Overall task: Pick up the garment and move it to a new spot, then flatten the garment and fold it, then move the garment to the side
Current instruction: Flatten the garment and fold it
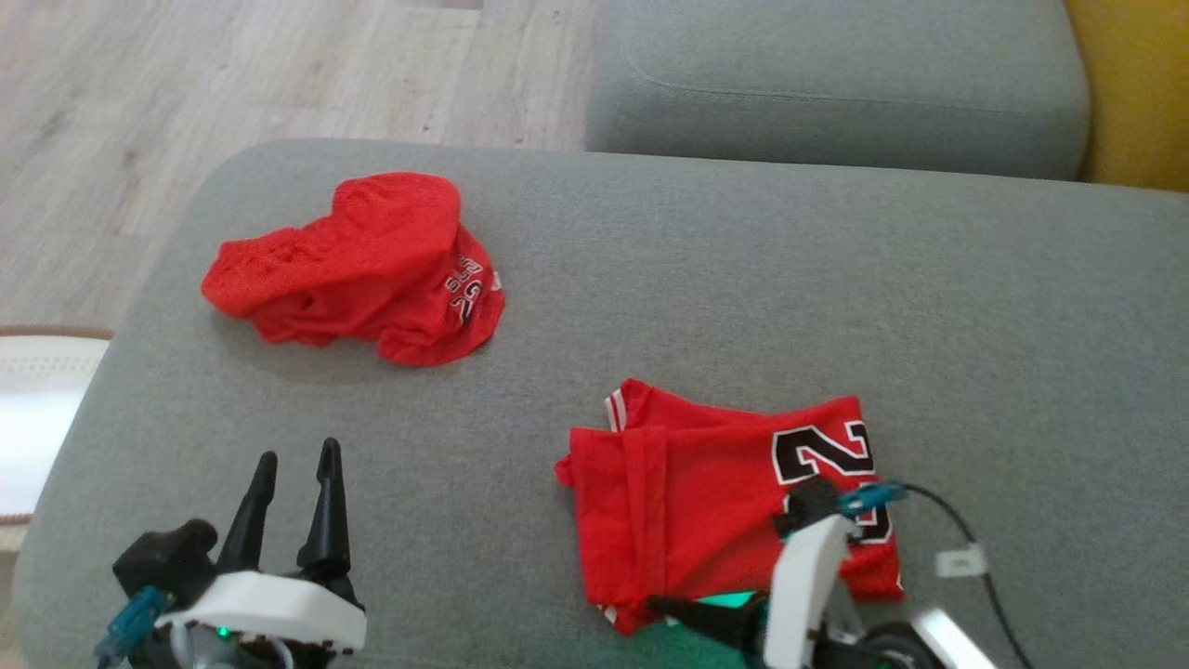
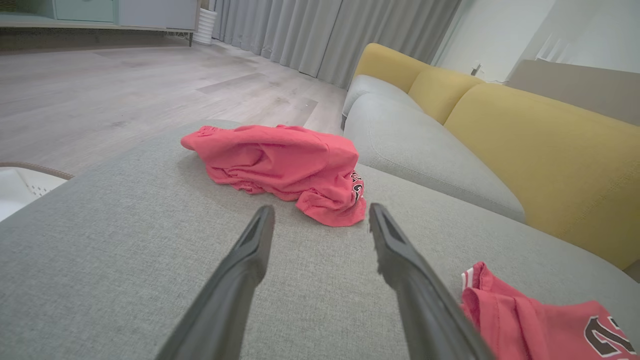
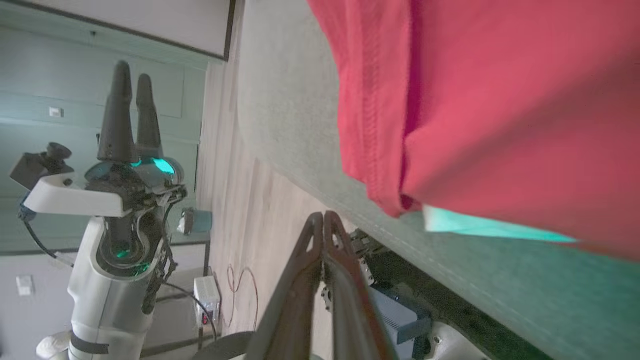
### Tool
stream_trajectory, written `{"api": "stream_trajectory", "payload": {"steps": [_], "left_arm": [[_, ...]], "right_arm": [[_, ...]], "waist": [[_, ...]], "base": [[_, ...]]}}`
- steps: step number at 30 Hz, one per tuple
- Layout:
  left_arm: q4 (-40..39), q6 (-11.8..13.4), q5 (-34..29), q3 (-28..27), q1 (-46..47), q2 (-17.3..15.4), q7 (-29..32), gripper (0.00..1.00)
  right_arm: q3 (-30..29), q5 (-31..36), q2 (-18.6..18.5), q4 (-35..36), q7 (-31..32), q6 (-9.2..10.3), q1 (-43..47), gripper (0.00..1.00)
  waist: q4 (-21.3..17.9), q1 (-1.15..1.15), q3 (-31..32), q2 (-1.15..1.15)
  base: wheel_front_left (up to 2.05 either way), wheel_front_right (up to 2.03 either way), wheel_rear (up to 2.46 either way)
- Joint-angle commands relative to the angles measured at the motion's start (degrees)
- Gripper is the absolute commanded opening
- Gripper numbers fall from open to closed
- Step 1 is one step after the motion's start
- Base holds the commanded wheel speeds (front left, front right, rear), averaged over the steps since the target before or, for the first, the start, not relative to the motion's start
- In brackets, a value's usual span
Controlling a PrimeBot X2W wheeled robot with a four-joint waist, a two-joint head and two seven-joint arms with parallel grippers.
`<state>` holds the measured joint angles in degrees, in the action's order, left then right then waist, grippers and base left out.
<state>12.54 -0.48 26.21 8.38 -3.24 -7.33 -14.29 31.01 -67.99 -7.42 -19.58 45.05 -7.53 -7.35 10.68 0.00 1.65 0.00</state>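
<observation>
Folded red mesh jersey (image 1: 706, 483), black numerals: flat on the grey fabric sofa seat (image 1: 743, 279), near its front edge. Your right gripper (image 3: 322, 220): fingers pressed together, empty, at that edge by the hem, probably to slide it aside. Your left gripper (image 1: 299, 452): fingers spread, above the seat.

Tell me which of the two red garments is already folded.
The red jersey nearest the robot, lying flat with squared edges; the other red garment, farther left, is a crumpled heap.
</observation>
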Motion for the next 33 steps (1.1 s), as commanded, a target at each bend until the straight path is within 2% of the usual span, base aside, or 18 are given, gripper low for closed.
{"api": "stream_trajectory", "payload": {"steps": [1, 6, 7, 10, 11, 15, 20, 27, 33], "left_arm": [[-2.28, 0.11, -0.46, -2.43, 2.23, -0.79, -0.71, 1.0], [-3.35, 0.35, -0.56, -3.09, 2.32, -1.1, -0.71, 1.0], [-4.06, 0.49, -0.73, -3.53, 2.29, -1.3, -0.71, 1.0], [-5.94, 0.54, -1.46, -4.09, 2.29, -1.54, -0.71, 1.0], [-6.68, 0.58, -1.68, -4.35, 2.23, -1.52, -0.71, 1.0], [-10.4, 0.41, -2.94, -6.01, 2.04, -1.47, -0.71, 1.0], [-11.97, -0.05, -4.74, -8.27, 1.66, -0.91, -0.71, 1.0], [-10.75, -1.94, -7.43, -10.24, 1.04, 0.56, -0.71, 1.0], [-9.67, -3.51, -9.41, -10.72, 1.22, 1.87, -0.71, 1.0]], "right_arm": [[0.09, 0.02, -1.66, 4.18, -2.49, 0.04, -2.14, 0.0], [-0.78, 1.71, -3.63, 10.78, -13.96, 0.04, -3.34, 0.0], [-1.61, 3.4, -4.74, 12.74, -19.84, 0.04, -4.21, 0.0], [-2.77, 7.4, -6.83, 14.61, -29.15, 0.04, -5.72, 0.87], [-3.13, 8.85, -7.57, 14.92, -31.99, 0.04, -6.18, 1.0], [-6.88, 18.41, -10.25, 12.58, -44.06, 0.04, -7.81, 1.0], [-13.09, 33.6, -10.18, 6.78, -55.51, 0.04, -8.27, 1.0], [-18.63, 48.66, -5.99, 5.15, -59.02, 0.04, -4.21, 1.0], [-21.04, 54.55, -2.8, 3.85, -59.45, 0.04, -0.88, 1.0]], "waist": [[-0.75, 0.0, 0.08, 0.0], [-2.46, 0.0, 0.22, 0.0], [-3.24, 0.0, 0.31, 0.0], [-4.5, 0.0, 0.55, 0.0], [-4.92, 0.0, 0.65, 0.0], [-6.72, 0.0, 0.75, 0.0], [-8.42, 0.0, 0.63, 0.0], [-9.74, 0.0, 0.11, 0.0], [-10.26, 0.0, -0.17, 0.0]], "base": [[0.0, 0.0, 0.0], [0.0, 0.0, 0.0], [0.0, 0.0, 0.0], [0.0, 0.0, 0.0], [0.0, 0.0, 0.0], [0.0, 0.0, 0.0], [0.0, 0.0, 0.0], [0.0, 0.0, 0.0], [0.0, 0.0, 0.0]]}}
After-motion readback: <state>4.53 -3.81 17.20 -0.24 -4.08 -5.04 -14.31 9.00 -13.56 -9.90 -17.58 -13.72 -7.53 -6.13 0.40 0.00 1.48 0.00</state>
